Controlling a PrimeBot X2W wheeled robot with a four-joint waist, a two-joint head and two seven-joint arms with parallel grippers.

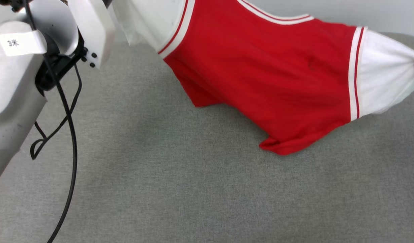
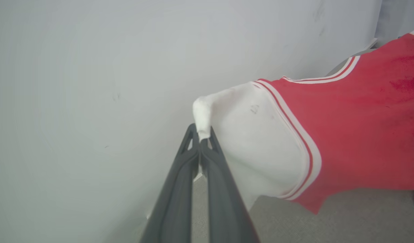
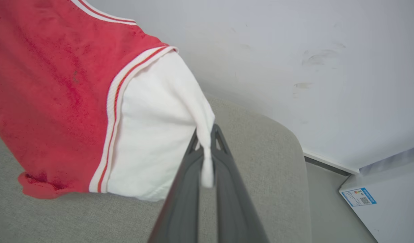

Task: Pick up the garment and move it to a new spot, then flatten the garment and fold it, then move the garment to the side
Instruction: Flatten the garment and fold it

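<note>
The garment (image 1: 271, 74) is held up between both arms, spread sleeve to sleeve above the grey fabric-covered worktop (image 1: 180, 189), with a pale wall (image 2: 92, 84) close behind it. In the left wrist view, the left hand (image 2: 201, 133) is seen closed tight on a pinch of the white left sleeve (image 2: 254, 141), a small tuft of cloth standing out past the fingertips. In the right wrist view, the right hand (image 3: 207, 135) is likewise closed on the edge of the white right sleeve (image 3: 153, 135), with a strip of cloth trailing down between the fingers. The long axis of the garment is thus the line from hand to hand; in the head view it runs from upper left to the right edge and slopes down toward the right, so the right-hand end is judged to be the lower one. The red body hangs slack below that line, and its lower corner (image 1: 277, 146) is bunched and touching the worktop on the side nearer the right hand. No lettering is seen on the face turned to the head camera. Neither hand is the nearer; each is at one end. For laying flat, it is judged that both would need to be lowered together and the hem drawn out evenly.
</note>
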